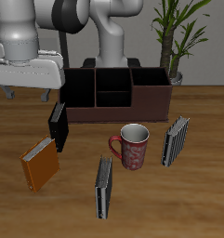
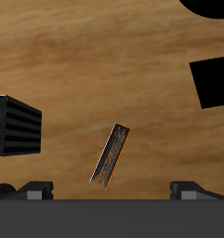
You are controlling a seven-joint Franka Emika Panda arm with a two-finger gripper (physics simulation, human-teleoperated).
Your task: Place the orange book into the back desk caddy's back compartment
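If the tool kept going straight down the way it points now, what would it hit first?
Probably the orange book. In the wrist view it lies almost midway between the open tool's fingers, edge-on. Depth is unclear, so the tool might land just beside it on the bare table instead.

The bench point(image 1: 202, 200) is showing a warm wood grain with a soft sheen. The orange book point(image 1: 40, 165) is looking matt and plain-covered, the back desk caddy point(image 1: 118, 104) beside the mug point(image 1: 132, 146) dull and smooth, the mug faintly glossy, patterned.
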